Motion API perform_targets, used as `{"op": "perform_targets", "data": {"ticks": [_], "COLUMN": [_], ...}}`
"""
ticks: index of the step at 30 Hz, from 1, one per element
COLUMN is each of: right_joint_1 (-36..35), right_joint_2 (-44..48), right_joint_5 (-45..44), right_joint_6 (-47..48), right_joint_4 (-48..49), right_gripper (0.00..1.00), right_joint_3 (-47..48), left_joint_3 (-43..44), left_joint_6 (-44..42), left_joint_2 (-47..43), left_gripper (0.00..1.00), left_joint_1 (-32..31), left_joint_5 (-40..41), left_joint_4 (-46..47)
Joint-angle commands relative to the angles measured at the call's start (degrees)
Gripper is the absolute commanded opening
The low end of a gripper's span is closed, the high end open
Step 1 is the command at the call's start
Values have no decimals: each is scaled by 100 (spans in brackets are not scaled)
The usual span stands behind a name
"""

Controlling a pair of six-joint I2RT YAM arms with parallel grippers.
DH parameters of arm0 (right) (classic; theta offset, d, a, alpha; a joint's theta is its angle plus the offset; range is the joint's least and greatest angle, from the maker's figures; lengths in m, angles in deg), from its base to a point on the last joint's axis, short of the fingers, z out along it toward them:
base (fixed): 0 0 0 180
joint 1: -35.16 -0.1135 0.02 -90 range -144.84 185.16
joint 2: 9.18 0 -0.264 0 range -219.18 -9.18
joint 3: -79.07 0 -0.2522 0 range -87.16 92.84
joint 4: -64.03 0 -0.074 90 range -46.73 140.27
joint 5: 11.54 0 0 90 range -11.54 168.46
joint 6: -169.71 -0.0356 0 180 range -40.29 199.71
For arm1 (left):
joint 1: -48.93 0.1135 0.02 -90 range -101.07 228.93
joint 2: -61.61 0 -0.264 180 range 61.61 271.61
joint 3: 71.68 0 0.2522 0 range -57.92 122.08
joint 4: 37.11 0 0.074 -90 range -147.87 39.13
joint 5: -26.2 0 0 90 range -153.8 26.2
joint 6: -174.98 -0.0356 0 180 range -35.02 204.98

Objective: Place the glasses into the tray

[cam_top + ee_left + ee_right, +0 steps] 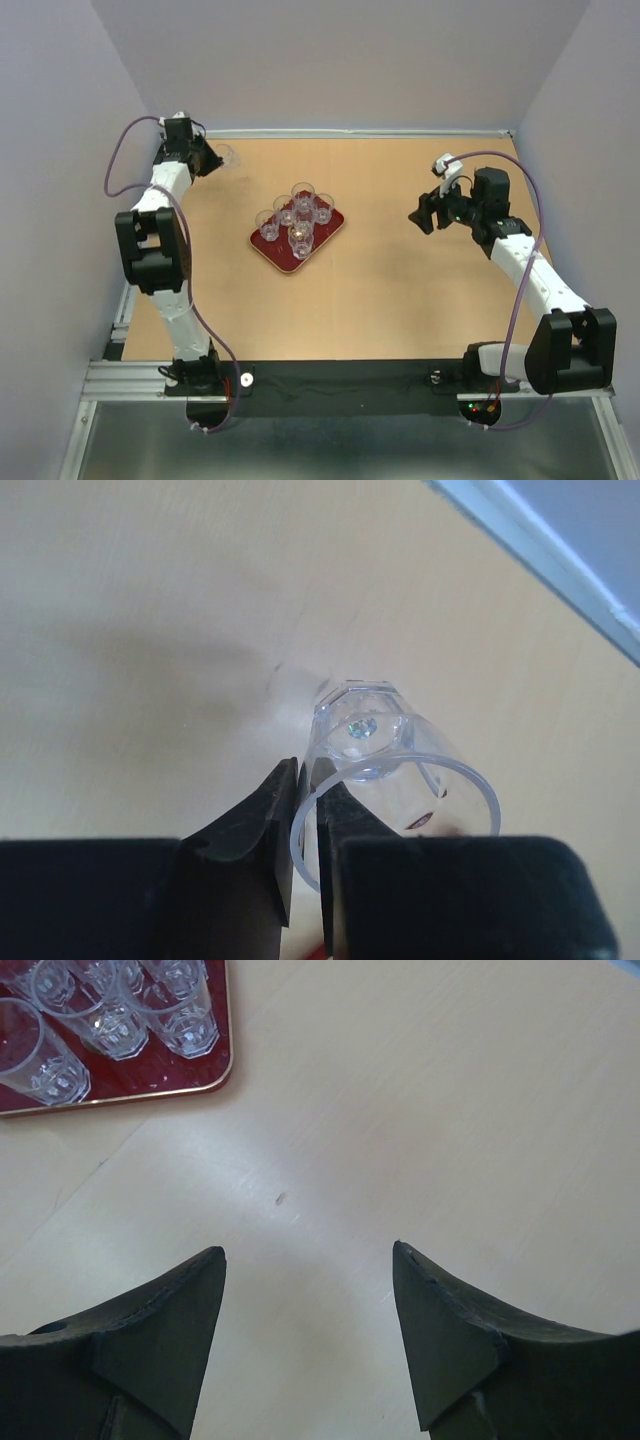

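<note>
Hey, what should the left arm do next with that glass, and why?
Probably carry the lifted glass over to the tray: the left end effector is pinching its wall at the table's far-left corner, and the tray holding the other glasses lies off toward the centre.

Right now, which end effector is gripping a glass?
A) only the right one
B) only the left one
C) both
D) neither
B: the left end effector is shut on the wall of one glass, with one finger inside the rim and one outside, while the right end effector is open over the table with nothing between its fingers.
</note>
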Motion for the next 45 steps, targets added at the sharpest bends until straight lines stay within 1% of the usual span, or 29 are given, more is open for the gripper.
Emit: {"op": "perform_targets", "data": {"ticks": [1,2,3,4,6,7,8,9,10,11,12,13,16,17,22,26,30,32,34,35,37,45], "right_joint_1": [47,47,56,73,73,82,74,74,82,82,82,91,91,91,91,91,100,100,100,100,100,109], "right_joint_2": [66,84,101,110,119,128,128,137,145,145,171,172,189,189,180,163,145,145,145,145,137,154], "right_joint_5": [54,63,63,71,98,124,133,124,133,133,142,142,151,151,151,168,151,142,133,133,116,116], "right_joint_6": [78,70,79,87,79,79,79,87,96,96,105,114,131,140,166,175,184,193,202,193,210,228], "right_joint_4": [216,207,216,207,207,207,207,207,207,207,207,207,207,207,207,207,207,207,207,216,216,207], "right_gripper": [73,73,73,73,73,73,73,73,73,73,73,73,73,73,73,73,73,73,73,73,73,73], "right_joint_3": [-31,-39,-40,-40,-40,-48,-40,-48,-48,-48,-48,-57,-66,-66,-83,-83,-92,-92,-84,-92,-101,-101], "left_joint_3": [-722,-908,-1084,-1477,-1874,-2285,-2498,-2709,-3138,-3351,-3744,-3914,-4484,-4626,-5346,-5804,-6095,-6165,-6174,-6148,-6130,-5911], "left_joint_6": [-349,-358,-366,-367,-366,-367,-358,-349,-332,-314,-270,-235,-156,-77,134,310,555,679,793,881,943,996], "left_joint_2": [-1418,-1812,-2016,-2410,-2824,-3027,-3446,-3659,-4079,-4284,-4486,-4862,-5365,-5689,-6402,-6649,-6606,-6536,-6457,-6378,-6290,-5754], "left_gripper": [0,0,0,0,0,0,0,0,0,0,0,0,0,0,0,0,0,0,0,0,0,0], "left_joint_1": [35,26,26,26,26,35,26,26,26,26,26,35,8,-18,-106,-237,-518,-947,-1186,-1422,-1608,-1987], "left_joint_5": [186,204,195,195,125,99,55,-59,-129,-200,-348,-454,-719,-832,-1088,-1141,-1062,-931,-737,-667,-386,256], "left_joint_4": [654,689,724,768,821,839,830,830,839,839,804,795,620,611,400,434,627,724,856,883,953,997]}}
